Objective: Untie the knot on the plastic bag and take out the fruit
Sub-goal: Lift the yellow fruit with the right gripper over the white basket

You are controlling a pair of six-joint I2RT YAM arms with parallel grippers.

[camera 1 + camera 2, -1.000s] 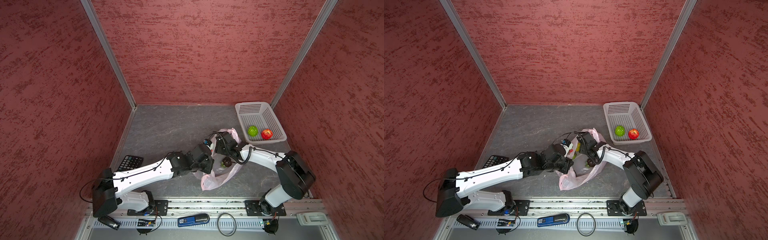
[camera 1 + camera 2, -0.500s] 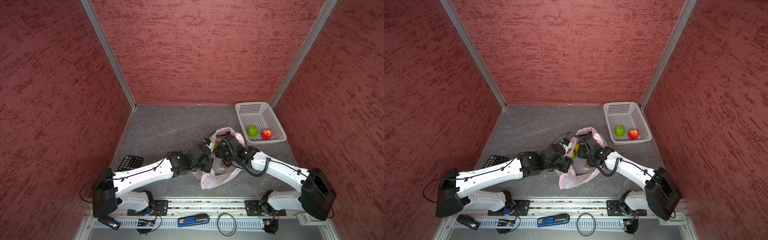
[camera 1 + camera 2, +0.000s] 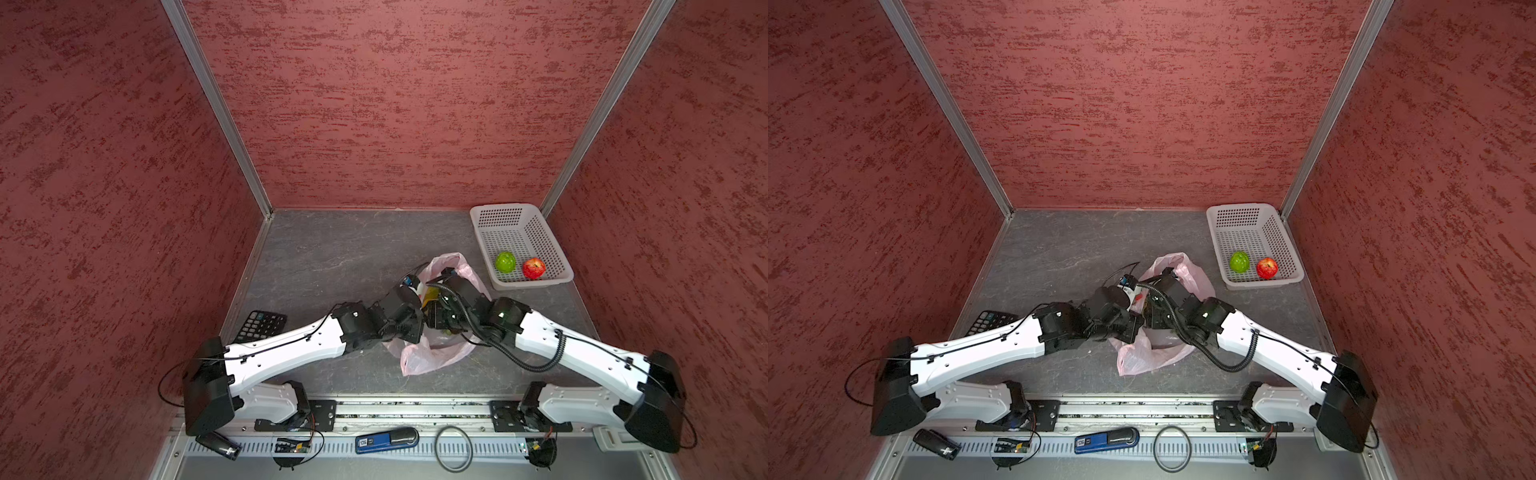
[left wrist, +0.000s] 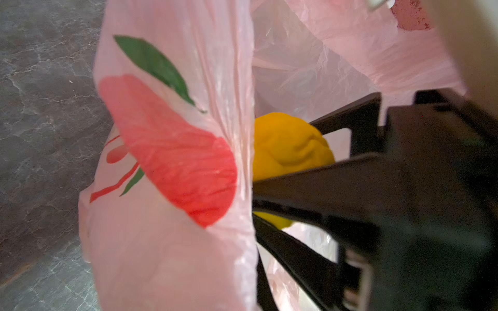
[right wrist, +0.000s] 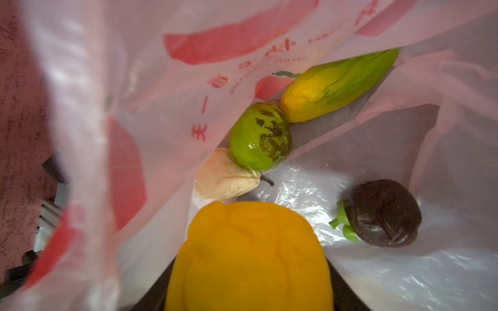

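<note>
Left hand (image 3: 419, 320) clenched on the plastic bag (image 3: 432, 357) rim, to hold it open, I judge; inside it, right hand (image 4: 281, 159) grasps yellow fruit (image 5: 250, 250).

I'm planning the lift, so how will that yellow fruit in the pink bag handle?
The yellow fruit looks dented and creased, but it's probably a firm moulded model and will keep its shape when squeezed. Its matte skin likely won't slip. Being roundish, it may roll once released.
</note>
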